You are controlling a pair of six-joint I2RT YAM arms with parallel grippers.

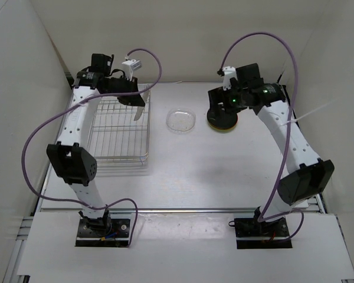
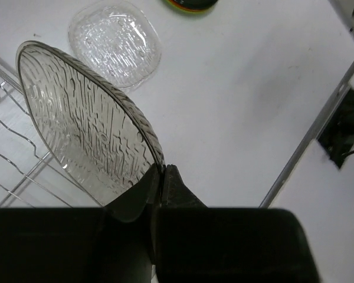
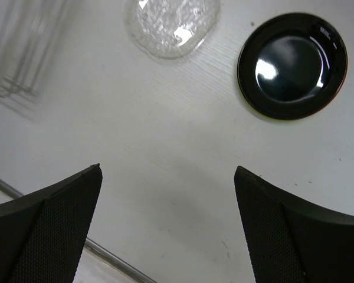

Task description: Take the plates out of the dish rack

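Left hand [image 2: 160, 177] is clamping the rim of a tilted clear plate [image 2: 82, 124] over the rack [image 1: 118, 132], apparently mid-unloading; next, laying it on top of the other clear plate. Right hand [image 3: 168, 170] is gaping, empty.

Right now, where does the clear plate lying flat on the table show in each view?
Top external: clear plate at centre, between the rack and the black plate.
Left wrist: clear plate at top left, just beyond the held plate.
Right wrist: clear plate at top centre, cut by the upper edge.
Shared landmark: the black plate, to its right in all three views.
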